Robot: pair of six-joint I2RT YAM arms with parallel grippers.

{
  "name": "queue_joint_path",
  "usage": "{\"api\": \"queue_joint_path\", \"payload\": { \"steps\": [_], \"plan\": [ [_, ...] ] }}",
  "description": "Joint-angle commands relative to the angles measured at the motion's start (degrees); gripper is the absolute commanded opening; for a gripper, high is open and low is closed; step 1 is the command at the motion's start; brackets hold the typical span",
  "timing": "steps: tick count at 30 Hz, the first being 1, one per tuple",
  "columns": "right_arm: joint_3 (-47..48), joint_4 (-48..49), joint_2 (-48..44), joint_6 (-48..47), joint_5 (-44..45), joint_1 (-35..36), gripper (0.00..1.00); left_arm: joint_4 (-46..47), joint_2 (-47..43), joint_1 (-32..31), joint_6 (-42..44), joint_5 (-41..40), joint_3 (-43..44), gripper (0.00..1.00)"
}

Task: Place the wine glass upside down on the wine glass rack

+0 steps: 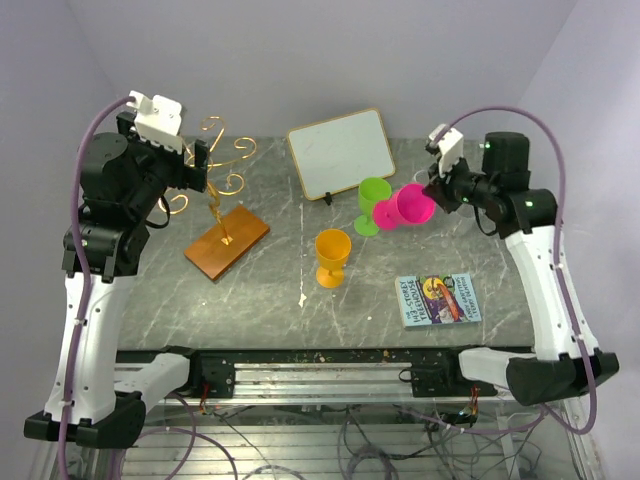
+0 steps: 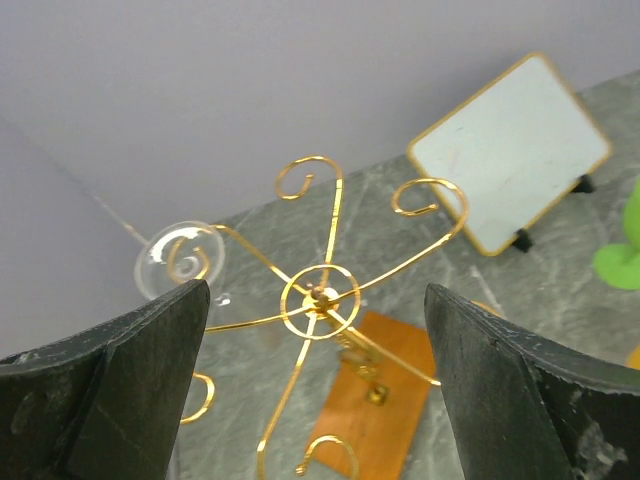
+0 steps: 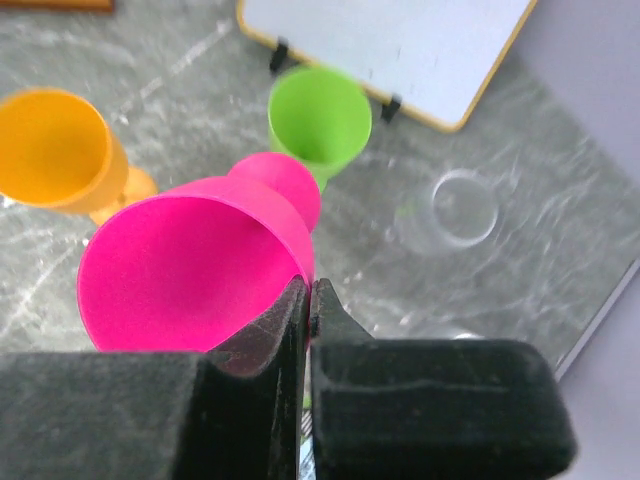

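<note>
The right hand (image 3: 305, 290) is pressed together on the rim of the pink glass (image 3: 195, 265), one finger inside the bowl and one outside. In the wrist view the bowl hides the stem, and only the round foot shows past it. From above, the glass is tilted, with its mouth toward the hand and its foot toward the green glass (image 1: 372, 203). Whether the foot touches that glass or the table (image 1: 280, 310) cannot be told. The orange glass (image 1: 333, 257) stands upright nearer the front edge. A board (image 1: 341, 152) leans at the far edge, and a book (image 1: 438, 299) lies flat toward the near right corner. A faint clear ring (image 3: 463, 207) shows by the right edge, too pale to identify.

The left hand (image 2: 318, 292) hangs with its fingers wide apart, holding nothing, over the rack (image 1: 227, 243) near the far left corner, well apart from the pink glass. The fingers cut off the rack's lower curls. A clear disc (image 2: 178, 258) sits at one curl; what it belongs to is unclear.
</note>
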Motion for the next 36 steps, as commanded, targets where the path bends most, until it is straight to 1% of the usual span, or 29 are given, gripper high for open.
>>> {"api": "queue_joint_path", "payload": {
  "steps": [1,5,10,14,17,23,29,33,36],
  "plan": [
    [6.31,-0.37,-3.29,-2.5,-10.56,-0.47,0.0,3.27,-0.21,0.75,-9.16,10.22,0.51,0.98],
    [8.14,7.55,-6.3,0.73,-16.39,-0.44,0.0,5.56,-0.75,0.84,-14.22,15.21,-1.7,0.98],
    [12.13,18.08,-3.81,10.21,-22.37,-0.06,0.0,6.41,1.69,-0.1,-21.0,21.87,-0.01,0.96],
    [13.7,26.76,-1.39,19.89,-22.45,1.06,0.0,8.29,5.52,-3.39,-25.31,23.86,2.17,0.95],
    [15.07,30.72,0.45,24.45,-21.1,2.17,0.0,9.96,8.75,-5.68,-28.59,24.24,4.89,0.94],
    [17.12,35.18,2.53,31.52,-20.79,3.21,0.0,13.29,16.31,-10.36,-35.45,25.41,9.87,0.89],
    [17.45,35.1,2.25,32.5,-19.64,3.7,0.0,16.04,20.98,-13.87,-40.28,27.96,11.36,0.86],
    [17.77,34.14,1.97,31.82,-19.36,3.72,0.0,18.06,22.28,-15.26,-41.87,29.09,10.38,0.8],
    [17.84,33.81,1.97,31.82,-20.22,3.75,0.0,18.86,22.67,-15.63,-41.67,29.65,10.45,0.73]
  ]
}}
